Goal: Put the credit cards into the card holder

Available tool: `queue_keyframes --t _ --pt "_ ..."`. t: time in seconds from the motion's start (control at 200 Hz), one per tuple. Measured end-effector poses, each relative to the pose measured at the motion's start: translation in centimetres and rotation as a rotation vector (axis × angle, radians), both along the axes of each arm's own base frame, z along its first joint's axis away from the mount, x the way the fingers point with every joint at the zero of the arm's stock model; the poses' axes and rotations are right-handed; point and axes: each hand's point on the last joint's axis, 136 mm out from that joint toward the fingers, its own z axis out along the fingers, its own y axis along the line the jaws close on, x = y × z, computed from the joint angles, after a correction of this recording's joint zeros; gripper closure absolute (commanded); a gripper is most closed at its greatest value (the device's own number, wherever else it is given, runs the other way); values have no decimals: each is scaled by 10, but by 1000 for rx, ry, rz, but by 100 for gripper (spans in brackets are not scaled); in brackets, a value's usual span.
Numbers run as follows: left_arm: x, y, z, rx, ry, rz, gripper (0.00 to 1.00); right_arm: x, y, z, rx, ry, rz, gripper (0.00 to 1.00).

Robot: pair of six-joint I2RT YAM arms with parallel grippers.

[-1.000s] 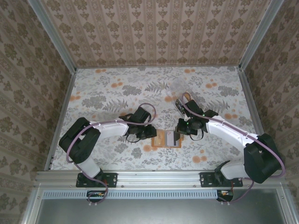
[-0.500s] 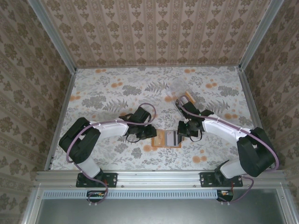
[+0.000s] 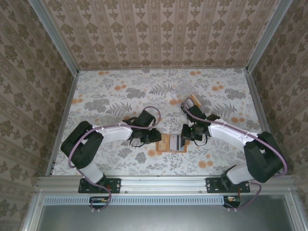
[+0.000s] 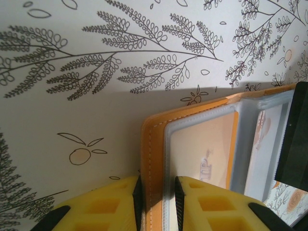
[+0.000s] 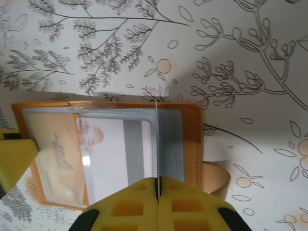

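The orange card holder [image 3: 172, 143] lies open on the flowered table, between the two arms. My left gripper [image 3: 157, 136] is shut on its left cover: in the left wrist view the yellow fingers [image 4: 156, 185] pinch the orange edge [image 4: 153, 159] and a clear sleeve. My right gripper [image 3: 186, 132] hangs over the holder's right half. Its fingers [image 5: 157, 179] are shut on a thin black credit card [image 5: 156, 139], seen edge-on and standing upright over the sleeves. A white card with a grey stripe [image 5: 132, 149] sits inside a clear sleeve of the holder [image 5: 190, 139].
A clear plastic box [image 3: 184, 89] and a yellowish card [image 3: 194, 100] lie behind the right arm. The holder's tan strap [image 5: 214, 178] sticks out past its right edge. Metal rails and patterned walls close in the table on three sides.
The right arm has shifted slightly left and away from me, carrying its gripper a little lower over the holder. The left arm has not moved.
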Motion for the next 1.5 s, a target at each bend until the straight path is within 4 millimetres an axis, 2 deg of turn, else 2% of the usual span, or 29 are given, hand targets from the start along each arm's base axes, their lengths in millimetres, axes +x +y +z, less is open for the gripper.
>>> queue_keyframes --t 0.415,0.665,1.28,1.5 --pt "0 -1 0 -4 -4 -2 73 3 8 6 55 -17 -3 92" --pt "0 -1 0 -4 -3 -2 74 8 17 25 131 -68 -16 92" --pt "1 -1 0 -3 -5 -1 74 12 43 40 294 -80 -5 91" --pt "6 3 3 13 -33 26 71 13 51 40 325 -74 4 91"
